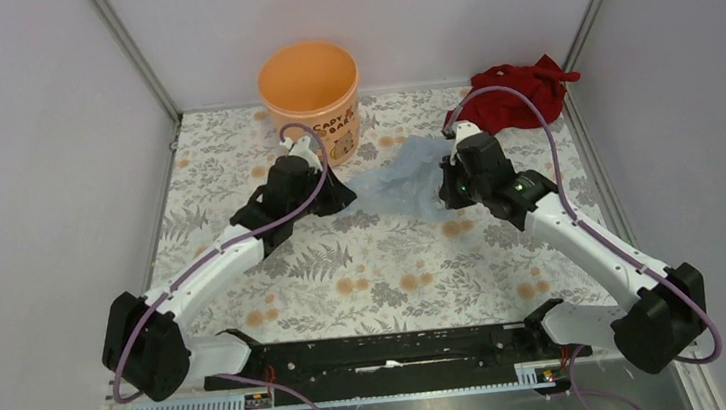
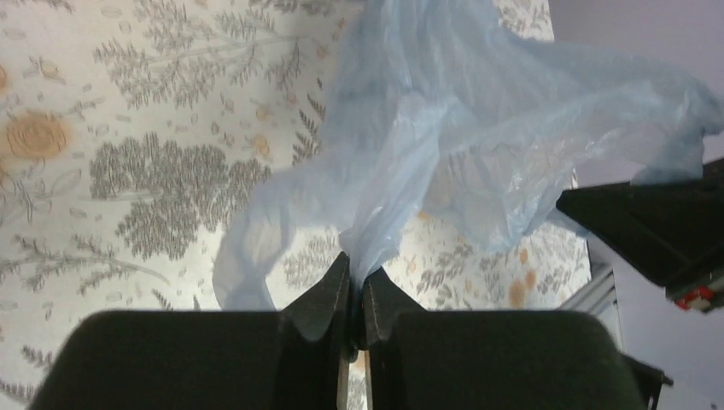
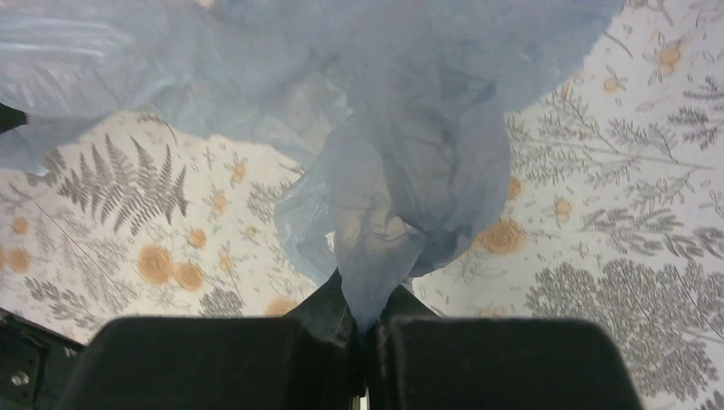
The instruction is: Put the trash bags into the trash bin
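The pale blue trash bag (image 1: 399, 183) hangs stretched between my two grippers above the table's middle, just in front of the orange CAPY BARA bin (image 1: 310, 92) at the back. My left gripper (image 1: 346, 195) is shut on the bag's left end; in the left wrist view the film (image 2: 478, 128) bunches into the closed jaws of that gripper (image 2: 357, 278). My right gripper (image 1: 446, 185) is shut on the bag's right end; in the right wrist view the film (image 3: 401, 145) funnels into the closed jaws of that gripper (image 3: 367, 307). The bin stands upright with its mouth open.
A dark red cloth (image 1: 521, 89) lies crumpled at the back right corner. Grey walls enclose the floral tabletop (image 1: 386, 273) on three sides. The right gripper shows as a dark shape at the right edge of the left wrist view (image 2: 657, 226).
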`<action>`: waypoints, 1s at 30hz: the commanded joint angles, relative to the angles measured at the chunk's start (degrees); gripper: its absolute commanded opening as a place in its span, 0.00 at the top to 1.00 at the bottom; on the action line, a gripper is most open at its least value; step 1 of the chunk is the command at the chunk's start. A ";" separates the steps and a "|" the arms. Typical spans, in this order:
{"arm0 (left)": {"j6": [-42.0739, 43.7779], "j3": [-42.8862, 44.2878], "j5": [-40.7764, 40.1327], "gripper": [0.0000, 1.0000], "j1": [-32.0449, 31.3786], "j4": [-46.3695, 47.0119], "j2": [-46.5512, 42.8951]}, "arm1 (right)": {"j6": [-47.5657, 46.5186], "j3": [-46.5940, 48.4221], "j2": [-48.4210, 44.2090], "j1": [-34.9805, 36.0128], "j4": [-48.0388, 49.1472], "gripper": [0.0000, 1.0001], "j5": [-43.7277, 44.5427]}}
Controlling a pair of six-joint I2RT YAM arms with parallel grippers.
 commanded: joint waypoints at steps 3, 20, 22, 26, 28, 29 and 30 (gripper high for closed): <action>0.97 -12.93 9.53 0.90 -0.20 3.19 -7.47 | -2.92 -3.11 -5.15 0.18 -6.02 1.00 1.59; 10.37 -14.60 -3.77 0.01 -13.79 0.30 -2.10 | -6.23 -2.14 -3.34 0.25 -9.28 1.00 0.07; 9.57 -14.32 -4.21 0.02 -13.76 0.03 0.18 | -6.01 -2.56 -3.44 0.20 -9.09 1.00 -0.02; 6.51 -13.26 -7.50 0.38 -13.76 -1.90 3.34 | -3.10 -5.03 -3.91 0.22 -8.63 0.99 1.61; 5.28 -12.11 -10.59 0.69 -13.38 -2.36 3.87 | 0.90 -7.83 -3.93 0.17 -6.10 1.00 3.97; 4.82 -10.97 -10.71 0.80 -12.40 -2.00 4.46 | 2.58 -9.93 -3.48 0.17 -3.52 1.00 4.13; 4.80 -8.96 -9.78 0.84 -10.76 -0.76 5.67 | 3.54 -10.88 -2.06 0.09 -1.57 1.00 3.63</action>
